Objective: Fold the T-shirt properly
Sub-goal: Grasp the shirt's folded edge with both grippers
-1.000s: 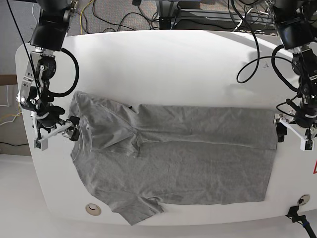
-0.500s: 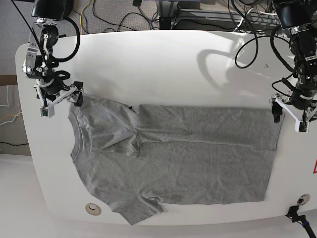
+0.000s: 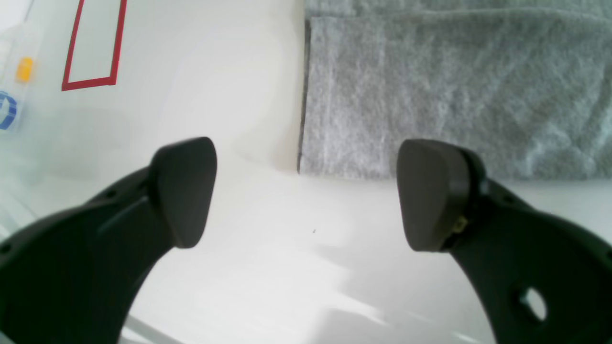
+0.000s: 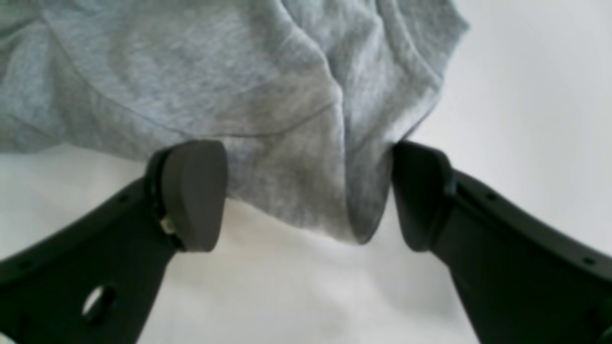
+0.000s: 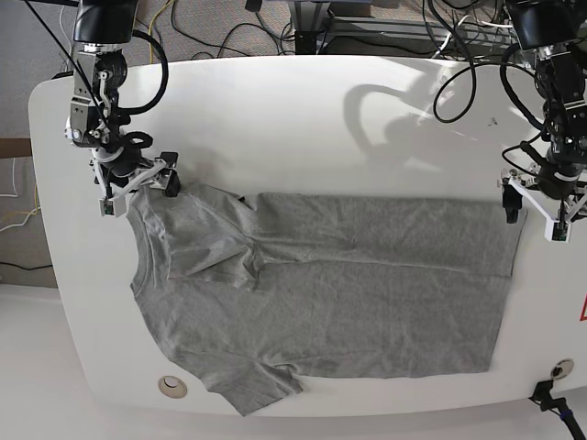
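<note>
Both pincers gape, nothing held: right pincer (image 4: pixel 306 196) sits at the shoulder end of the T-shirt (image 5: pixel 321 293), fingers straddling a bunched shoulder/sleeve edge with cloth lying between the pads but not pinched; left pincer (image 3: pixel 303 191) hangs over bare counter (image 5: pixel 303 119) just off the hem corner, jaws apart, fabric edge visible ahead of them. T-shirt lies on the white counter, lengthwise across the base view, neck toward the right arm's side, hem toward the left arm's side. Far long edge is already doubled over onto the body, near sleeve sticks out by the counter's front edge. Handling call: light, limp cotton jersey, no stiffness, so it drapes and drags wherever it isn't supported; not fragile, not slippery against the pads, but it slides easily on the smooth counter, so a one-sided pull will skew the whole garment. Wrinkles across the body will set into the fold unless tensioned flat. Grip points: pinch both layers at the doubled shoulder corner on the right side and the matching hem corner on the left, close to the edge, both ends lifted together and kept taut. Risk: catching only the top layer at the bunched shoulder, since the cloth is rucked there and layer count can't be read from the wrist view. Hem corner looks flat and clean, easier pick.
</note>
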### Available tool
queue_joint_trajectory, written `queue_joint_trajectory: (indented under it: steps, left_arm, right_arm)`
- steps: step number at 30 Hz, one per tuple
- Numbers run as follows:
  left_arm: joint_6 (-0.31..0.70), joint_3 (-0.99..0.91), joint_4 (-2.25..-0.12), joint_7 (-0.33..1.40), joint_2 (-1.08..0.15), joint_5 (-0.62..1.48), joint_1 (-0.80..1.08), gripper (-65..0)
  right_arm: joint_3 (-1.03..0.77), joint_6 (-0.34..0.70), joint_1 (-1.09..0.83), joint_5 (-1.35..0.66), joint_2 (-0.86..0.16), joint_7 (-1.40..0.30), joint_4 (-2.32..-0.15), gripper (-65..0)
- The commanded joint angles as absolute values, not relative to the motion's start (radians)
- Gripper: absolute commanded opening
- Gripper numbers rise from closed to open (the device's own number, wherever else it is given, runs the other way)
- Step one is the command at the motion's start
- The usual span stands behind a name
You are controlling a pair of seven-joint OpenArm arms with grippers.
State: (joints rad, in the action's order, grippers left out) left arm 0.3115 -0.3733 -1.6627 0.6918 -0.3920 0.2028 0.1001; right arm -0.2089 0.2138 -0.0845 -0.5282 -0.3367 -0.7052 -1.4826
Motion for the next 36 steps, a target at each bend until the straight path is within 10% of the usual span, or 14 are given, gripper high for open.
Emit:
queue_joint_trajectory:
  steps: [1, 5, 13, 30, 36]
  left_arm:
    - [0.306, -0.381, -1.682, 0.670, -0.412, 0.211, 0.085, -9.1]
    - [0.306, -0.383, -1.678, 0.670, -0.412, 0.209, 0.085, -9.1]
    - [0.308, -0.383, -1.540, 0.670, -0.415, 0.211, 0.033, -9.0]
    - [0.308, -0.317, -1.179, 0.530, -0.412, 0.208, -0.125, -9.4]
    - [0.308, -0.300, -1.109, 0.527, -0.412, 0.206, -0.145, -24.3]
  right_arm:
    - [-0.214, 0.211, -0.077, -0.498, -0.331, -0.708, -1.492, -14.6]
    - [-0.219, 0.216, -0.077, -0.392, -0.294, -0.682, -1.492, -20.9]
    - [-0.219, 0.217, -0.059, -0.357, -0.295, -0.651, -1.434, -65.0]
    - [-0.217, 0.217, -0.056, -0.354, -0.298, -0.650, -1.432, -64.2]
    - [-0.219, 0.217, -0.056, -0.358, -0.298, -0.650, -1.434, -64.7]
